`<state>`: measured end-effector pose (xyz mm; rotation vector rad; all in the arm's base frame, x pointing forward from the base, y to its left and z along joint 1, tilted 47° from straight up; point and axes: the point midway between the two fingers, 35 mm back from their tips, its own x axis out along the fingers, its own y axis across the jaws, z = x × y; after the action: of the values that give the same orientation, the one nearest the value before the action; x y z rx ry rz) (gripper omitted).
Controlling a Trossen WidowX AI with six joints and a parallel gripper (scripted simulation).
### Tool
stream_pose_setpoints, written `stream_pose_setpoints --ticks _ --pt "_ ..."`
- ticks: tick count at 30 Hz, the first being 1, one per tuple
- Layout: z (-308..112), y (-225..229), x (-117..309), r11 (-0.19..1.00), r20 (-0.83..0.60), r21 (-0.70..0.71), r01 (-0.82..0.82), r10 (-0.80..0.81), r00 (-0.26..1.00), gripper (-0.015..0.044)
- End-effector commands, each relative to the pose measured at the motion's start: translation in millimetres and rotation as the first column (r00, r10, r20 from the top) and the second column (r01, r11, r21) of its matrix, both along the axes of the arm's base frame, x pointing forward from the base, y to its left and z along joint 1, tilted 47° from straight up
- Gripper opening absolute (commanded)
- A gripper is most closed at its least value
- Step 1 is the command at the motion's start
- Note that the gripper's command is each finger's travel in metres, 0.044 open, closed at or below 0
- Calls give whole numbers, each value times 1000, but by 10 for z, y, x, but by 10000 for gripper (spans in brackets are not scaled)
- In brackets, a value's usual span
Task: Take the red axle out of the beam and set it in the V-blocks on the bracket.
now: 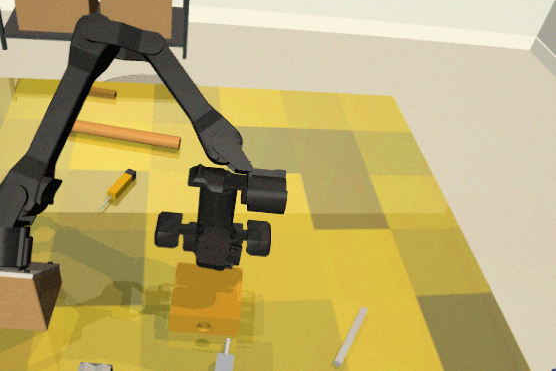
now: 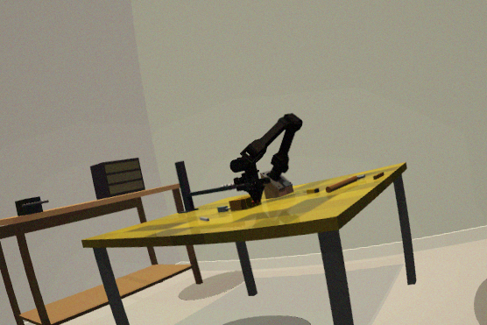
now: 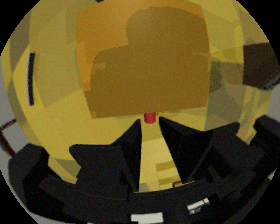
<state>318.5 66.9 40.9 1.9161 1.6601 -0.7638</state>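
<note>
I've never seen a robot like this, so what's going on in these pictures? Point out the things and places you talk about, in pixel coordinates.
The black machine is a robot arm (image 1: 177, 85) (image 2: 265, 136). Its hand is called a gripper (image 1: 214, 255) (image 2: 256, 202) (image 3: 149, 120).

One picture looks down from above, one looks from across the room, and the round one looks out from the robot's wrist.

On the yellow table (image 1: 350, 263) (image 2: 285, 213) (image 3: 53, 120) are an orange block (image 1: 205, 315) (image 2: 237, 204) (image 3: 151, 65), a long orange rod (image 1: 130, 135) (image 2: 342, 183) and a small yellow tool (image 1: 121, 185) (image 2: 313, 191).

A red peg (image 2: 253, 202) (image 3: 150, 118) pokes out of the block near the fingertips. I can't tell if they're gripping it.
</note>
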Motion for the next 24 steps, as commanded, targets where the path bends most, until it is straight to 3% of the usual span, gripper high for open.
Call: stream_pose_setpoints --ticks 1,7,24 --pt "2 -1 2 1000 1 0 0 0 1000 40" --pt "2 -1 2 1000 1 0 0 0 1000 0" --pt "148 136 45 1000 0 -2 0 0 1000 0"
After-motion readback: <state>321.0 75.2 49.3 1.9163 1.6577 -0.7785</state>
